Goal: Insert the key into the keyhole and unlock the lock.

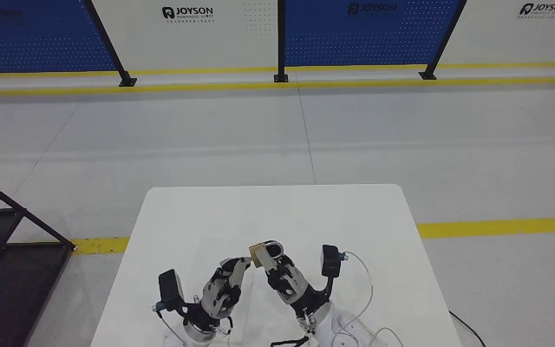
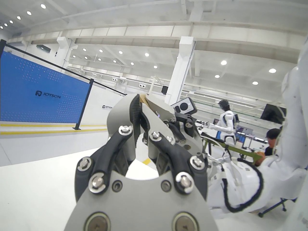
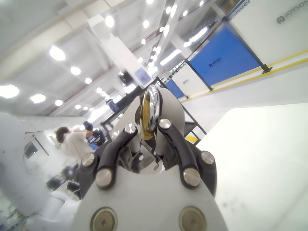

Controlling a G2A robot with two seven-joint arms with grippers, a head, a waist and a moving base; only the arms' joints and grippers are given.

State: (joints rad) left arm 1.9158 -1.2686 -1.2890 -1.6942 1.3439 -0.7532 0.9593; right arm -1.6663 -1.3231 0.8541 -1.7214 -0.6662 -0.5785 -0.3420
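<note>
White bench [image 1: 347, 217] below: right end effector [image 3: 152, 95] pinches the brass lock [image 3: 145, 119]; left end effector [image 2: 141, 99], seemingly pressed together, touches it.

Right pincer [image 3: 151, 102] hides part of the lock [image 3: 145, 119].

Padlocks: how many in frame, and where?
1. The padlock is clamped in the right gripper, over the near part of the white table. Another could lie hidden under the arms.
</note>
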